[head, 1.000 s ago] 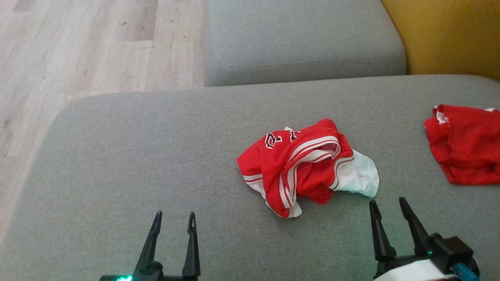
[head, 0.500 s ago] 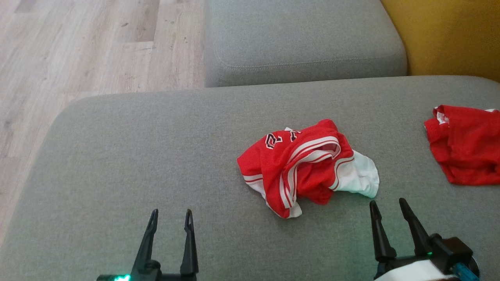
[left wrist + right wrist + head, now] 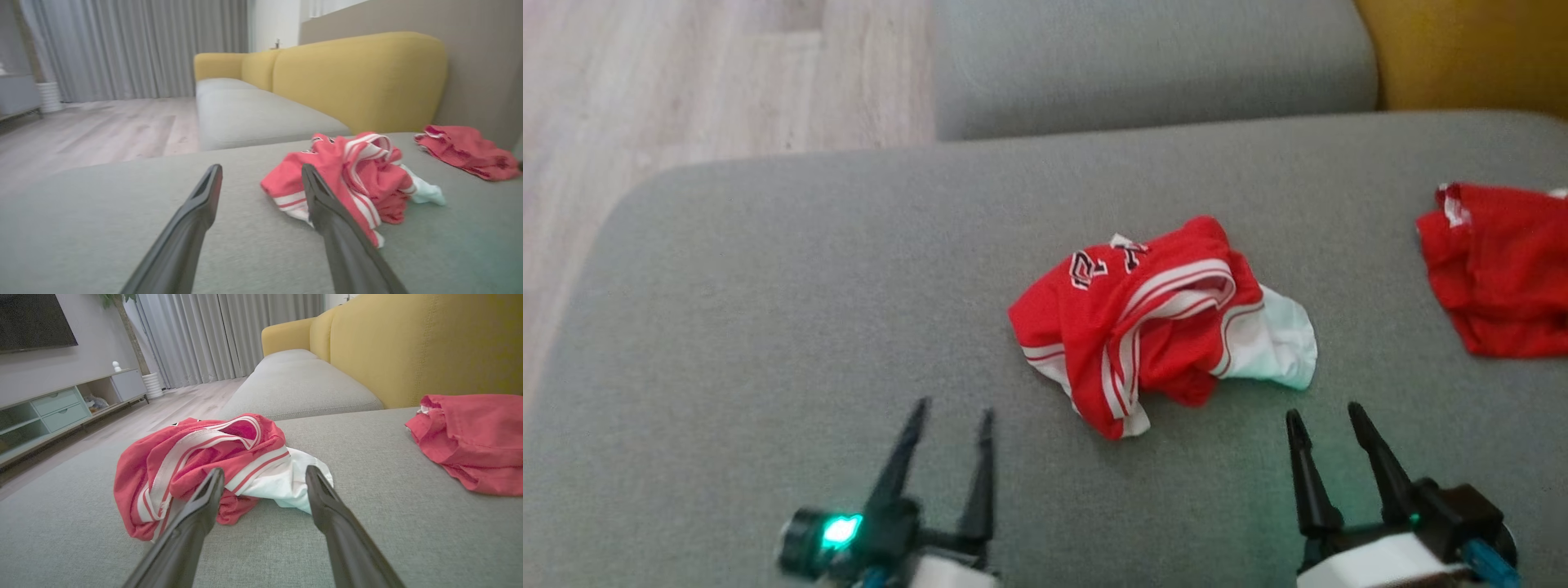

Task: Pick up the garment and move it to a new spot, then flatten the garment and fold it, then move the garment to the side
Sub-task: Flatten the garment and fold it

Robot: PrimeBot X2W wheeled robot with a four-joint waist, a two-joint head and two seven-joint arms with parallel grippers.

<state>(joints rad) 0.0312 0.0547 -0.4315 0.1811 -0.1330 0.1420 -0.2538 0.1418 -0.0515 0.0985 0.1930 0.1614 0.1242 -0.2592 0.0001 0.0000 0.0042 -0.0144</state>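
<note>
Grey fabric seat cushion (image 3: 768, 327): broad, flat top, rounded at its far left corner. Item one: a crumpled red-and-white garment (image 3: 1152, 327) with striped trim, lying in a loose heap a little right of the cushion's middle. Item two: a bunched plain red cloth (image 3: 1494, 269), well apart from the first, farther right and closer to the far edge.

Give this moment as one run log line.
stage: pre-grasp | jersey: crumpled on cushion, untouched | left gripper: jaws open | right gripper: jaws open
</note>
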